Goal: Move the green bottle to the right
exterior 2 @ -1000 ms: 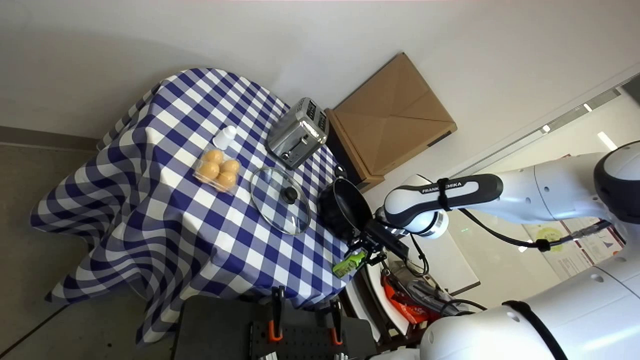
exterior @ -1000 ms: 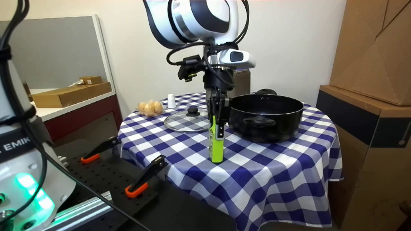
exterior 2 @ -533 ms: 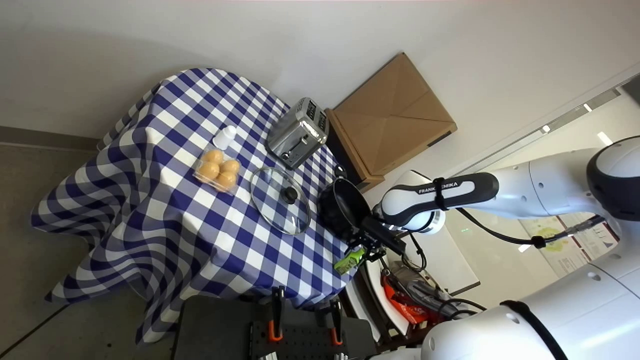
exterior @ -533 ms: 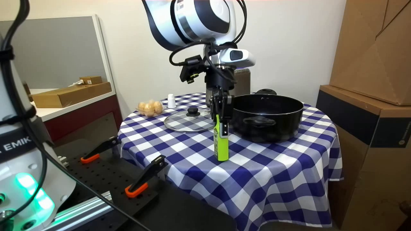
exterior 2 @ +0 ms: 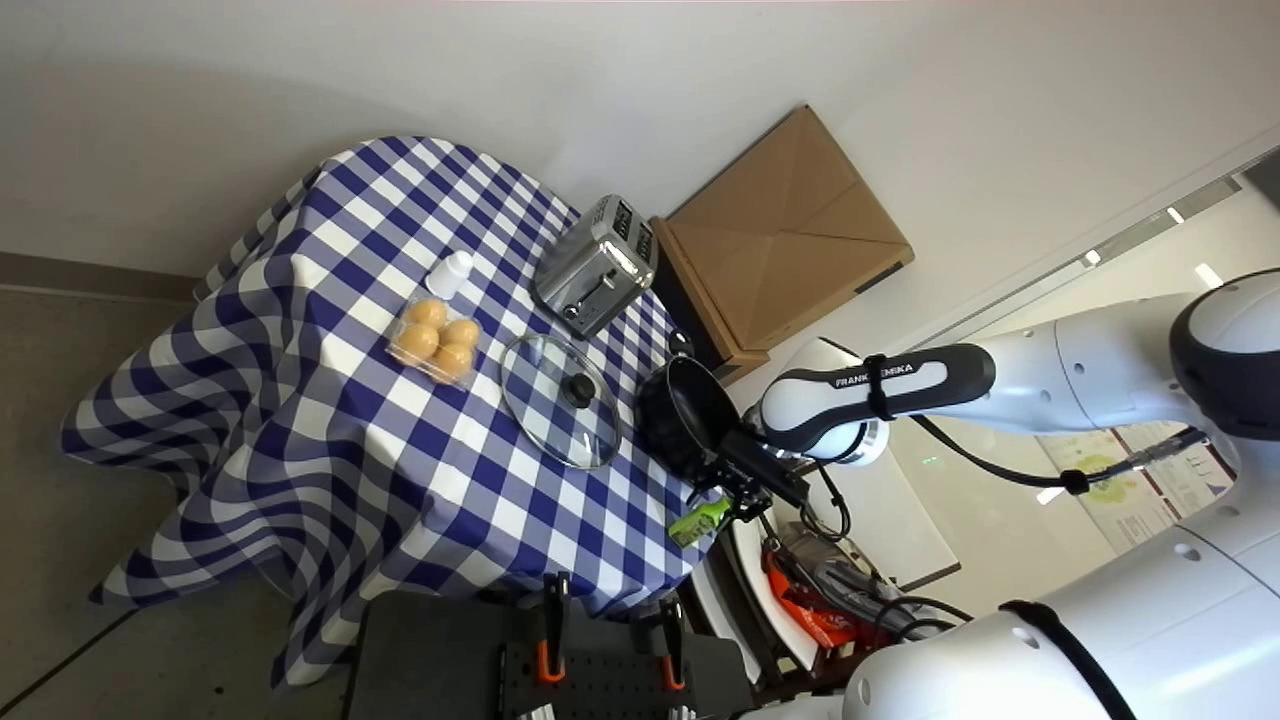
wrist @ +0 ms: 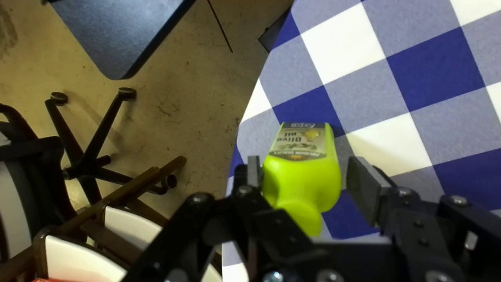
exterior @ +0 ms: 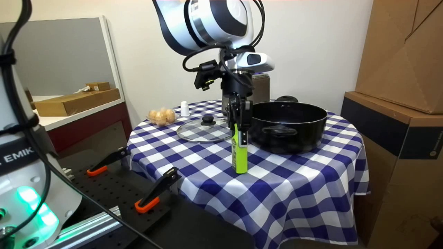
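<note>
The green bottle (exterior: 240,159) stands upright on the checked tablecloth near the table's edge. It also shows in an exterior view (exterior 2: 697,523), partly behind the gripper. In the wrist view the olive-oil-labelled bottle (wrist: 303,178) is between the fingers of my gripper (wrist: 305,168). The left finger (wrist: 254,170) is close against the bottle's side; I cannot tell if it touches. The right finger (wrist: 364,184) stands apart from it, with tablecloth showing in the gap. The gripper is open around the bottle's upper part. The bottle's neck is partly hidden by the gripper in the exterior views.
A large black pot (exterior: 287,135) stands right beside the gripper. A glass lid (exterior: 197,133), clear egg pack (exterior: 161,116) and white shaker (exterior: 184,109) are farther back. A steel toaster (exterior 2: 597,267) stands behind. Cardboard boxes (exterior: 398,58) stand beside the table.
The gripper and the green bottle have shifted together slightly to the right, towards the pot's side, mostly in the first half second. Since then they have barely moved.
</note>
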Robot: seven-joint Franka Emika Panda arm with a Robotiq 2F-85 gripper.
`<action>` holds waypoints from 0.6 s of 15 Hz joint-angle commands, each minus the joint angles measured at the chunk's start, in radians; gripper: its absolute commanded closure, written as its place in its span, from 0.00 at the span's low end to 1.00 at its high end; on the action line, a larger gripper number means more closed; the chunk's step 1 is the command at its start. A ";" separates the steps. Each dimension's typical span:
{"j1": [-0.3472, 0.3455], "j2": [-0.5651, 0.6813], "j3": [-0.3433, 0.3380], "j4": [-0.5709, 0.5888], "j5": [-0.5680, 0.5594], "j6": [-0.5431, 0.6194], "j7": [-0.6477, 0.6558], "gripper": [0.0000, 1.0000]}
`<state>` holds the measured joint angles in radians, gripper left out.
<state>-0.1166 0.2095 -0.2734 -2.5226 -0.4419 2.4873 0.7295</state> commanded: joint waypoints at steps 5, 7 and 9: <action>0.014 0.003 -0.016 0.008 -0.021 0.021 0.020 0.00; 0.012 -0.016 -0.016 0.002 -0.019 0.028 0.013 0.00; 0.009 -0.052 -0.022 -0.005 -0.026 0.034 0.008 0.00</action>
<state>-0.1160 0.2045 -0.2763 -2.5159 -0.4419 2.5015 0.7295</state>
